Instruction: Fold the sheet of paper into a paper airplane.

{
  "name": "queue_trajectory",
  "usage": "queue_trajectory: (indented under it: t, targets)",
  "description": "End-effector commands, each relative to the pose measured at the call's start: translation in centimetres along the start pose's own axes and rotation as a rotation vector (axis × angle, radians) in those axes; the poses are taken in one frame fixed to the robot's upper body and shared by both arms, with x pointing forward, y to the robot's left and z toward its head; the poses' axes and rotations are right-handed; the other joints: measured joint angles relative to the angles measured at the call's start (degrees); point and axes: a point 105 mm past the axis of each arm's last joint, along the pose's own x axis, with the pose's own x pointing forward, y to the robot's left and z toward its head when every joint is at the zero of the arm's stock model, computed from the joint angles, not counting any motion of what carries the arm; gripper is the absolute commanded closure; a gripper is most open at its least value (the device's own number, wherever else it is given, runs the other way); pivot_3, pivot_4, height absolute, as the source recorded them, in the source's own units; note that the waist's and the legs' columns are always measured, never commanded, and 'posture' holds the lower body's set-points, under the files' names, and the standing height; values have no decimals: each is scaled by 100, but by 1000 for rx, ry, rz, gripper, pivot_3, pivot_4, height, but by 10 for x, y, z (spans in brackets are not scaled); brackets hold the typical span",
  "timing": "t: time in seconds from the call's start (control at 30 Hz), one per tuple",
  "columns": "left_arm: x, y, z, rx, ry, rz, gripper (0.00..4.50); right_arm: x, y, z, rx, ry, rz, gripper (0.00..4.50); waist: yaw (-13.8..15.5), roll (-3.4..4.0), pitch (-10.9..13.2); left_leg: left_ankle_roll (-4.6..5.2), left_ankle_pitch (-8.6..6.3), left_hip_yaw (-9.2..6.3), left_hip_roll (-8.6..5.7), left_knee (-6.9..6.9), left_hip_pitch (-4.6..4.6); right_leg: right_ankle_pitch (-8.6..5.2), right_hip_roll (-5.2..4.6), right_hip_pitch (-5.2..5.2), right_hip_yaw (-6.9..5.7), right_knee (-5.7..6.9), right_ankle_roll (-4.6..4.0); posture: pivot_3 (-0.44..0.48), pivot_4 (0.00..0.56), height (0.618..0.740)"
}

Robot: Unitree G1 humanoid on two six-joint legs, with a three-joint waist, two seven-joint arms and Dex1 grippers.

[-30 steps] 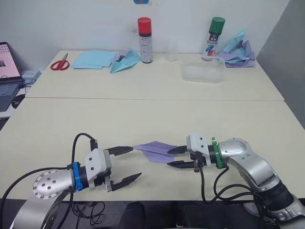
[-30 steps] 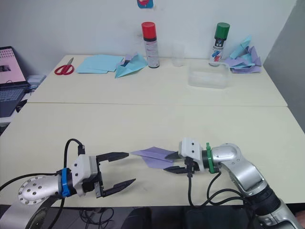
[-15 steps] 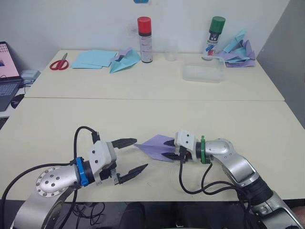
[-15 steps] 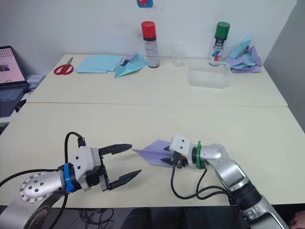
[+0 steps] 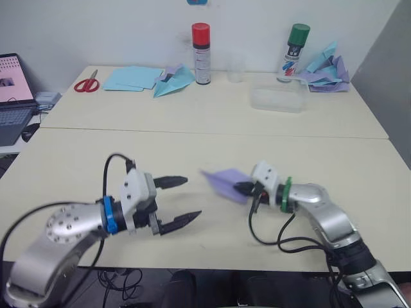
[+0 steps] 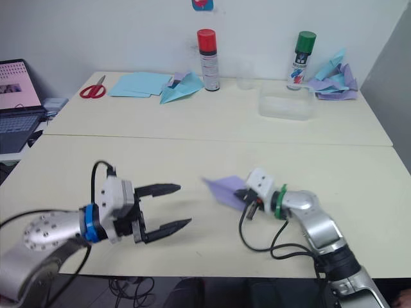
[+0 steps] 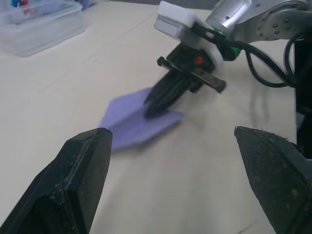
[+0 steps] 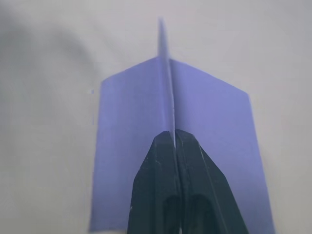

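Note:
The lavender sheet of paper is folded into a pointed paper airplane [image 5: 223, 181] with two flat wings. My right gripper [image 5: 244, 188] is shut on its centre keel from behind and holds it just above the table, nose pointing toward my left gripper. The right wrist view shows the fingers [image 8: 161, 185] pinched together on the fold of the paper airplane [image 8: 131, 122]. My left gripper [image 5: 191, 197] is open and holds nothing, a short way left of the plane's nose. From the left wrist view the paper airplane [image 7: 134, 122] lies ahead between the spread fingers [image 7: 83, 175].
On the far table stand a red-capped spray can [image 5: 201, 43], a green-capped can [image 5: 297, 43] and a clear plastic box [image 5: 277, 99]. Light blue sheets [image 5: 131, 77], a light blue plane [image 5: 173, 80], scissors [image 5: 87, 82] and a crumpled paper heap [image 5: 326, 67] lie there. A laptop [image 5: 14, 90] sits far left.
My right gripper has shut on the plane's keel and carried it a little away from me. The left gripper stayed open and no longer touches the nose. The camera has shifted slightly.

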Motion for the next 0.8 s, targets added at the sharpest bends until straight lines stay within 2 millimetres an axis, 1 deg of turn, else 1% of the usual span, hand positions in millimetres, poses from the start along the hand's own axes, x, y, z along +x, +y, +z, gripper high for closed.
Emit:
queue_trajectory:
  t: [0.03, 0.1, 0.17, 0.3, 0.37, 0.4, 0.47, 0.5, 0.6, 0.7, 0.8]
  targets:
    - [3, 5, 22, -4, 33, -149, 94, -36, -39, 11, 47, -11, -307, 4488, -1, 1, -1, 0, 0, 7, 1, 4, 3, 2, 4, 2, 9, -2, 4, 0, 150, 740]
    - [7, 20, 29, 51, 66, -172, 94, -52, -46, -5, 62, 47, -420, 4488, -24, 1, -1, 0, -1, 16, -3, 3, 4, 2, 7, 5, 13, -8, 5, 0, 150, 740]
    - [13, 35, 34, 103, 82, -179, 94, -60, -51, -22, 103, 99, -513, 4488, -30, -1, -2, 0, -1, 19, -5, 2, 0, 1, 23, 4, 15, -11, 5, 0, 150, 740]
    - [23, 48, 41, 154, 80, -214, 94, -63, -56, -41, 255, 130, -637, 4488, -138, 1, -1, 1, -1, 32, 3, 3, 0, 2, 31, -9, 27, -2, 4, 0, 150, 740]
    - [28, 53, 41, 160, 65, -211, 94, -59, -52, -46, 283, 135, -628, 4488, -148, 2, -1, 1, -1, 34, 7, 2, 2, 2, 36, -9, 32, 3, 4, 0, 150, 740]
    - [28, 53, 39, 158, 67, -216, 94, -59, -51, -45, 275, 127, -625, 4308, -149, 2, -1, 1, -1, 31, 10, 2, 2, 2, 39, -10, 32, 2, 4, 0, 150, 740]
    - [27, 53, 35, 157, 76, -225, 94, -60, -51, -36, 243, 85, -623, 3851, -145, 2, -1, 2, -1, 30, 11, 2, 2, 1, 42, -10, 32, 2, 2, 0, 150, 740]
    - [26, 54, 35, 153, 76, -225, 94, -62, -52, -31, 220, 66, -623, 3528, -142, 2, -1, 2, -1, 28, 11, 1, 1, 0, 43, -10, 31, 2, 2, 0, 150, 740]
    - [21, 57, 34, 141, 77, -211, 94, -67, -55, -11, 145, -10, -592, 2372, -128, 2, -1, 2, -1, 29, 9, 3, -4, 0, 40, -11, 32, -1, 2, 0, 150, 740]
    - [13, 66, 29, 128, 89, -173, 94, -72, -55, 10, 74, -74, -510, 1290, -125, 2, -1, 2, -1, 31, 6, 10, -5, 1, 38, -10, 32, -1, 3, 0, 150, 740]
    - [-3, 81, 19, 108, 99, -107, 94, -86, -60, 29, -23, -93, -390, 220, -122, 4, 0, 2, -1, 27, 8, 17, -5, 1, 39, -8, 28, 2, 3, 0, 150, 740]
